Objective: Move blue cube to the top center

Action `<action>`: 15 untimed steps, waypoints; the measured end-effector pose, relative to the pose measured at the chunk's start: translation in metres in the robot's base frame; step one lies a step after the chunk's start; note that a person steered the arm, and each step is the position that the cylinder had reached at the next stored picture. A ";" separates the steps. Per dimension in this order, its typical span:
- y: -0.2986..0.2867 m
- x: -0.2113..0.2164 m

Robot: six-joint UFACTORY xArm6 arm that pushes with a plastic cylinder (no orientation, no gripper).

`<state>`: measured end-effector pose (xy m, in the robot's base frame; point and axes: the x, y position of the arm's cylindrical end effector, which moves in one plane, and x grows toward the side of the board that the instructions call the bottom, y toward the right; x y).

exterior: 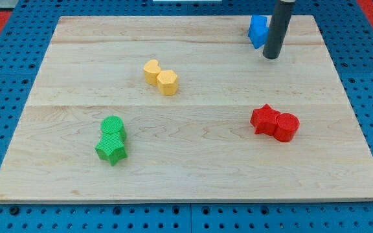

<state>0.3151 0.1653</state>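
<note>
Wooden table (pixel 186 175) rests on a blue pegboard. No jaws exist on this arm; my tip (pixel 272 57) ends a dark rod, just right of the blue cube (pixel 258 30) at the far edge, right of centre. Judged progress: cube is already far; a leftward push to centre remains. Yellow, green and red blocks lie well apart.

Blue cube (pixel 257 30): bright blue block, near the board's top edge, right of centre in the view. Sits flat on the wood, a blue triangular block next to it toward the view's bottom. Right side partly hidden.
</note>
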 end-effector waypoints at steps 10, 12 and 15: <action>-0.016 -0.110; 0.019 -0.107; 0.043 -0.075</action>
<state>0.2405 0.2083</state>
